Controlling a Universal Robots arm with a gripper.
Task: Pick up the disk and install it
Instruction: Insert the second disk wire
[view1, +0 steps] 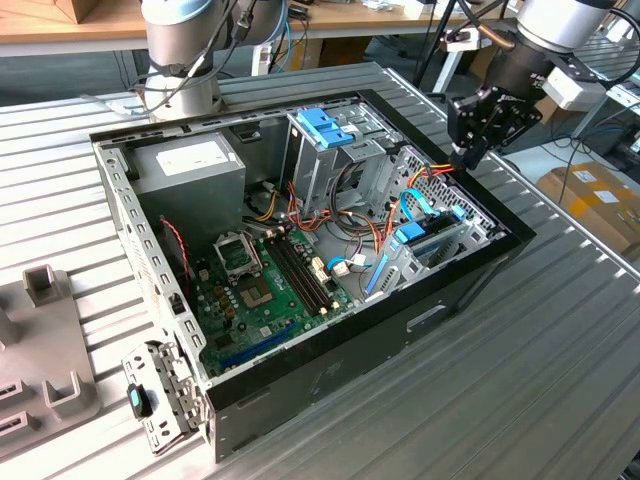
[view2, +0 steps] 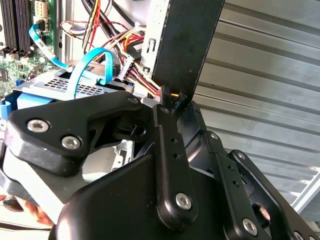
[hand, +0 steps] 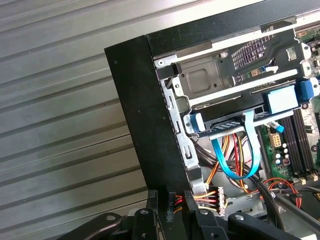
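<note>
The disk (view1: 437, 237) lies flat in the low bay at the near right corner of the open computer case (view1: 330, 370). It is grey with light-blue carrier ends. Both wrist views show it, as a perforated grey face (view2: 75, 89) and as a thin edge between blue tabs (hand: 235, 125). A blue ribbon cable (hand: 235, 162) loops off it. My gripper (view1: 468, 158) hangs just above the case's right rim, apart from the disk. Between its fingertips sits a small black cable connector (hand: 170, 202) on orange and yellow wires (view2: 150, 82). The gripper (view2: 177, 102) is closing on that connector.
Inside the case are a tall drive cage with a blue latch (view1: 325, 125), a power supply (view1: 190, 165) and a green motherboard (view1: 265, 285). Grey fixtures (view1: 45, 340) lie on the ribbed table (view1: 560, 340) at the exterior view's left. A second arm's base (view1: 180, 90) stands behind.
</note>
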